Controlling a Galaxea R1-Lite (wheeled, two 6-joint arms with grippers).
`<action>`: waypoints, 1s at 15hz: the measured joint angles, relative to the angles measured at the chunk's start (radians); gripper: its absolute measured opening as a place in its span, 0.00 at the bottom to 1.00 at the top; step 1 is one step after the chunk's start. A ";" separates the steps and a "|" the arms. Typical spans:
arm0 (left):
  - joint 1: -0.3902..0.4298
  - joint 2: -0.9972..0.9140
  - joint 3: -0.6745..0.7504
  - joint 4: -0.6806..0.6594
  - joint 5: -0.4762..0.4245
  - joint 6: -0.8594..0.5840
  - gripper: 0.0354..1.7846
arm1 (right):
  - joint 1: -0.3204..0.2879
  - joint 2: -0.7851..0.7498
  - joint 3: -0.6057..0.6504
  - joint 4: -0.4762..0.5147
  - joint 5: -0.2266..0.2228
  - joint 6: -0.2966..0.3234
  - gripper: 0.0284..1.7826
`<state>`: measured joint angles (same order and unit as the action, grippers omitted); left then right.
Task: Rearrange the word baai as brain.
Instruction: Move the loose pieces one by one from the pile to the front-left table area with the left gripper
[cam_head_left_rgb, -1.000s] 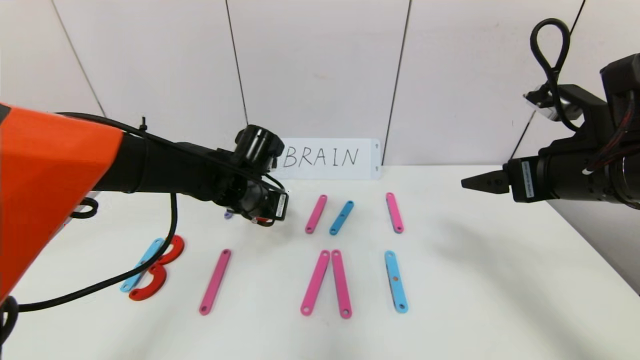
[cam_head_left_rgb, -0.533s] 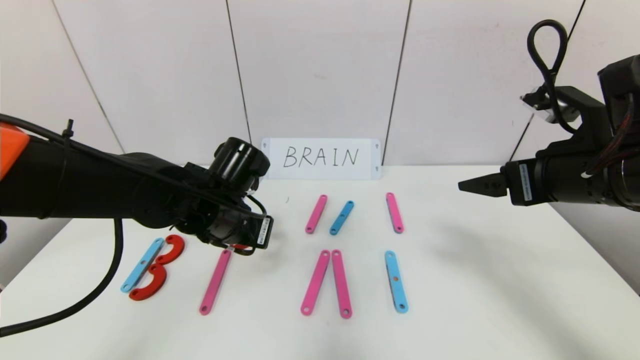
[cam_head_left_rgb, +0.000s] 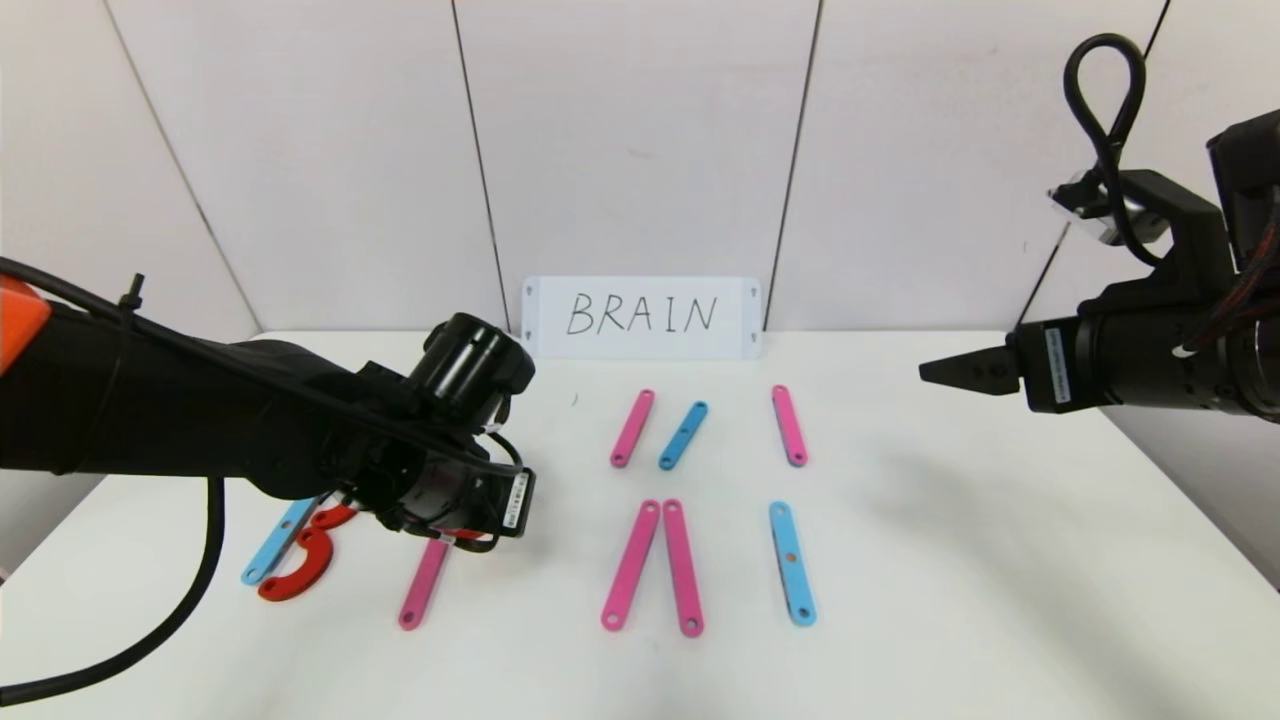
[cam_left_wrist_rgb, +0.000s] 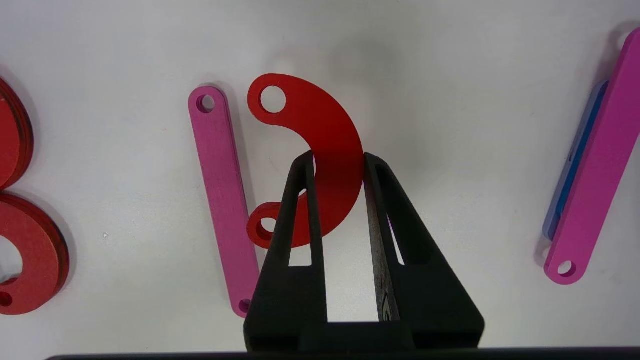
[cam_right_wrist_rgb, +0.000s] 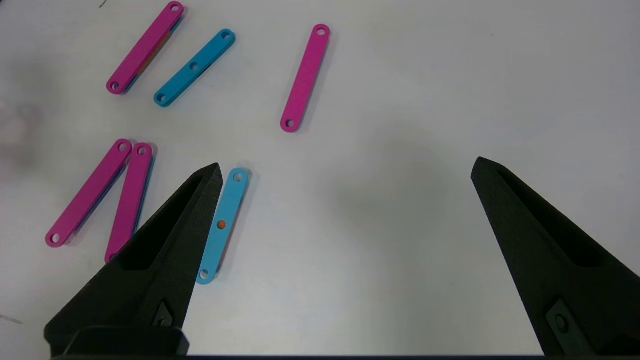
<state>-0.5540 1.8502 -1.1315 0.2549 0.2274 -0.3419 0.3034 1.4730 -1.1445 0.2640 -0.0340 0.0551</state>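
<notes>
My left gripper (cam_head_left_rgb: 470, 533) is shut on a red half-ring (cam_left_wrist_rgb: 320, 145), held low right beside the far end of a lone pink strip (cam_head_left_rgb: 424, 582), which also shows in the left wrist view (cam_left_wrist_rgb: 222, 200). To its left lies the B: a blue strip (cam_head_left_rgb: 282, 530) with two red half-rings (cam_head_left_rgb: 305, 565). Two pink strips (cam_head_left_rgb: 655, 566) lean together as an A, with a blue I strip (cam_head_left_rgb: 792, 563) to their right. My right gripper (cam_head_left_rgb: 935, 372) is open and empty, raised at the right, also seen in its wrist view (cam_right_wrist_rgb: 345, 167).
A back row holds a pink strip (cam_head_left_rgb: 632, 428), a blue strip (cam_head_left_rgb: 683, 435) and another pink strip (cam_head_left_rgb: 788, 425). A white card with handwritten BRAIN (cam_head_left_rgb: 640, 317) leans on the wall. The white table's (cam_head_left_rgb: 1000, 560) far right part is bare.
My left arm has swung from the back of the table toward the front left, bringing the red half-ring down beside the lone pink strip. The right arm has barely moved.
</notes>
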 joint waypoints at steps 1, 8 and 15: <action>0.000 0.010 -0.004 -0.001 0.000 -0.016 0.15 | 0.000 -0.001 0.000 0.000 0.000 0.000 0.98; -0.001 0.066 -0.020 0.007 0.002 -0.110 0.15 | 0.000 -0.003 0.000 0.000 0.000 -0.001 0.98; 0.001 0.071 -0.010 0.011 0.003 -0.141 0.15 | 0.000 -0.003 0.000 0.000 0.000 0.000 0.98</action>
<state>-0.5528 1.9209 -1.1415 0.2655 0.2309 -0.4830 0.3034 1.4700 -1.1440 0.2636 -0.0336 0.0547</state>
